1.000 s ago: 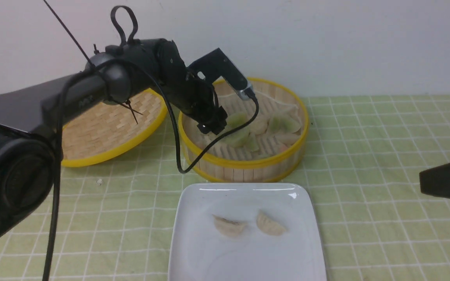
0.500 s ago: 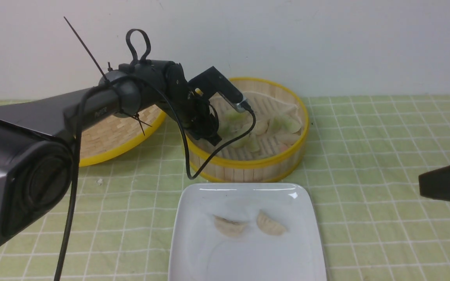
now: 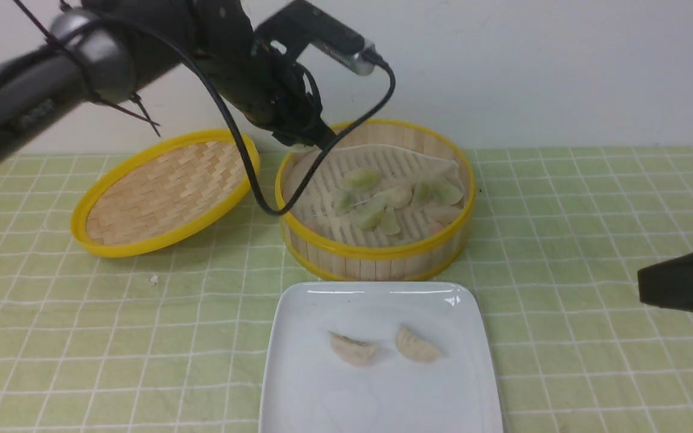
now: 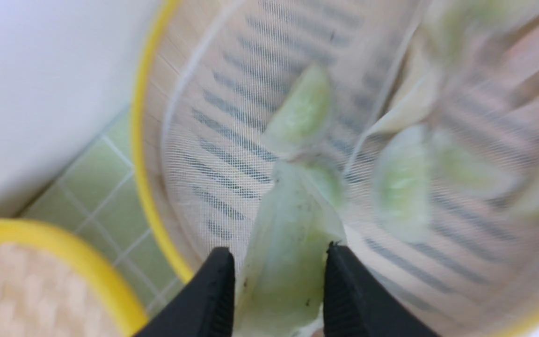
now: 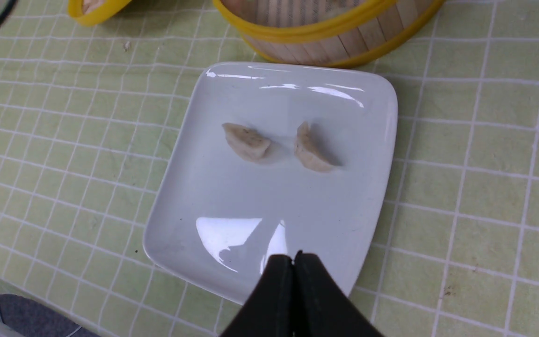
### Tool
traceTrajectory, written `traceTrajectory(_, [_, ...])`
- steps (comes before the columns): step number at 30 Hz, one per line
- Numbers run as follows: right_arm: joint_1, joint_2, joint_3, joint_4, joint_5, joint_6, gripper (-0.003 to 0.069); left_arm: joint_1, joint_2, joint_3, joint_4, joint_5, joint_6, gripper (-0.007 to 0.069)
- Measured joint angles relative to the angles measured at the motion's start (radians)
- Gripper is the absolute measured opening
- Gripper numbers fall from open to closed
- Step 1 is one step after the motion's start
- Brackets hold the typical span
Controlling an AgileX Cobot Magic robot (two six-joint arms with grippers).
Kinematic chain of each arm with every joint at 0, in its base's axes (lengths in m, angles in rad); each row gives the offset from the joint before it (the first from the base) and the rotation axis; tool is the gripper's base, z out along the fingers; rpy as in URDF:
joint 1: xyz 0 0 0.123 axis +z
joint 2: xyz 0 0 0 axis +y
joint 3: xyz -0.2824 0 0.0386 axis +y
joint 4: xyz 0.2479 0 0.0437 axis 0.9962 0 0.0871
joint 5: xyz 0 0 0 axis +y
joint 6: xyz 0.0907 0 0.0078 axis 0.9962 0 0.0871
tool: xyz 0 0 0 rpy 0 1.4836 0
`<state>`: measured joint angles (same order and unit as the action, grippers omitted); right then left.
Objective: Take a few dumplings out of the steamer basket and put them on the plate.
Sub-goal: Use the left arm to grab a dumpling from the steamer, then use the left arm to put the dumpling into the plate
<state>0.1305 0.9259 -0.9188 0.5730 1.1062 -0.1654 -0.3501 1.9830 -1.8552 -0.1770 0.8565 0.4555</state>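
Green checked cloth point(image 3: 563, 198) covers the table. The steamer basket point(image 3: 376, 251) is the landmark: it sits on the cloth with its lid off, and the shallow woven lid point(image 3: 166, 192) lies on the robot's left of it, propped at a tilt.

The plate point(image 3: 382, 397) is just on the near side of the basket, close to its wall; can't tell if they touch. No green dumpling is on the plate. It holds only two beige dumplings point(image 3: 354, 350), side by side and apart, so by my read nothing counts as delivered.

Left gripper point(image 4: 277, 250) is raised above the basket's left-rear rim. Its jaws are part-closed, pinching one green dumpling point(image 4: 293, 210) by its sides. The piece hangs over the liner just inside that rim, clear of the floor. The front view doesn't show the held piece, only the wrist camera does.

Right gripper point(image 5: 294, 257) is well to the right and near side of the basket, hovering over bare cloth to the right of the plate with its tips pressed together, empty.

The remaining dumplings point(image 3: 370, 211), around five green ones, are clustered mid-basket, some touching a paler one.

Status: pick done, lift underway. Left to do: carry across the basket's near rim, release on bare plate away from the beige pair, then repeat for a couple more. Early stage.
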Motion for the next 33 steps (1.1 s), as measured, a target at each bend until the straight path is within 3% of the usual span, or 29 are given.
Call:
traceTrajectory(5, [0.0,0.0,0.0,0.016,0.004,-0.01,-0.0013,0.0,-0.143,0.0,-0.074,0.308,-0.084,0.0218])
traceTrajectory(7, [0.0,0.0,0.0,0.015,0.004,-0.011,-0.0013,0.0,-0.163,0.009,-0.124,0.36,-0.105,0.0218])
traceTrajectory(13, [0.0,0.0,0.0,0.012,0.003,-0.028,-0.0013,-0.015,-0.182,0.199,-0.241,0.369,-0.186,0.0218])
traceTrajectory(18, [0.0,0.0,0.0,0.012,0.003,-0.056,-0.0013,-0.12,-0.157,0.465,-0.244,0.368,-0.189,0.0218])
traceTrajectory(26, [0.0,0.012,-0.022,-0.023,-0.033,-0.048,-0.0013,-0.237,-0.123,0.509,-0.219,0.299,-0.166,0.0219])
traceTrajectory(29, [0.0,0.056,-0.09,-0.055,-0.034,-0.026,-0.0013,-0.252,-0.109,0.509,-0.215,0.286,-0.166,0.0283])
traceTrajectory(33, [0.0,0.163,-0.228,-0.08,-0.021,-0.021,-0.0013,-0.254,-0.103,0.508,-0.216,0.288,-0.184,0.046])
